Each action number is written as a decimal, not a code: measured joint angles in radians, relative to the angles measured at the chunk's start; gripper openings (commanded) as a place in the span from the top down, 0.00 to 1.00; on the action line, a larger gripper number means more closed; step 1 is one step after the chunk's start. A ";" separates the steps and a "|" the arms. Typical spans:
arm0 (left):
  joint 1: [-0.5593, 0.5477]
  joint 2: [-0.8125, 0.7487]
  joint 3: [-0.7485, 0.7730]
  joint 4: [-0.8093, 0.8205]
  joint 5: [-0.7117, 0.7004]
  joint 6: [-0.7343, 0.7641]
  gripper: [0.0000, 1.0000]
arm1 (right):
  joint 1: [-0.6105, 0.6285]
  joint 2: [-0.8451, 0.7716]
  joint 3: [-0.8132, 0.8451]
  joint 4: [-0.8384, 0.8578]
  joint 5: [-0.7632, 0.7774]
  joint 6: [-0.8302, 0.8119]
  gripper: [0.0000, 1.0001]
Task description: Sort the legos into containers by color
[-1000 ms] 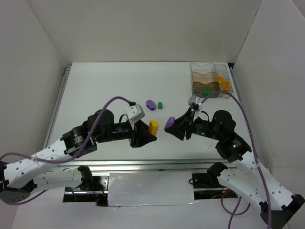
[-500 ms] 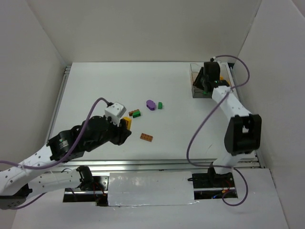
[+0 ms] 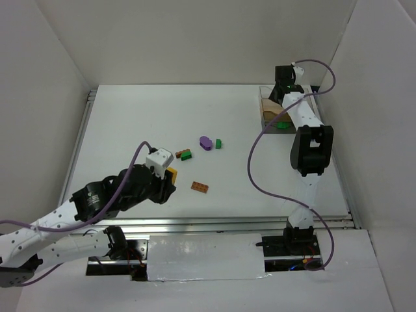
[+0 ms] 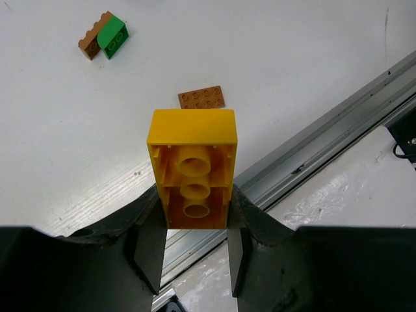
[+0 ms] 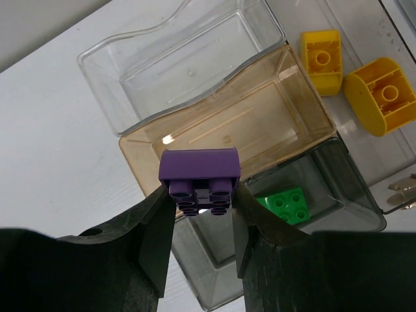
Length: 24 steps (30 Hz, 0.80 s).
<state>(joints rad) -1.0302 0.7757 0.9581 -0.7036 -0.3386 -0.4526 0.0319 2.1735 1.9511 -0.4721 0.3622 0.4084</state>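
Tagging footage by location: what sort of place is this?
Probably a lab robot-testing enclosure: bare white walls box in a white table, with an aluminium rail along its near edge.

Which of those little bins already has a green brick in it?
The smoky grey bin: one green brick lies in it. The tan bin and clear bin are empty; the fourth bin holds two yellow bricks.

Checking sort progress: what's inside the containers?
Two yellow legos in the right clear tray, one green lego in the smoky tray. Tan tray and left clear tray look empty. The right tool and its purple lego hide the tan and smoky trays' near ends.
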 measured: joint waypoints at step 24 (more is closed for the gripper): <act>0.070 -0.031 -0.016 0.016 0.084 0.009 1.00 | -0.027 0.188 0.158 -0.032 0.061 0.048 0.59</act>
<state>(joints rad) -0.9604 0.7448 0.9421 -0.6872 -0.2546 -0.4438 0.0044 2.3615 2.1086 -0.5037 0.4229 0.4561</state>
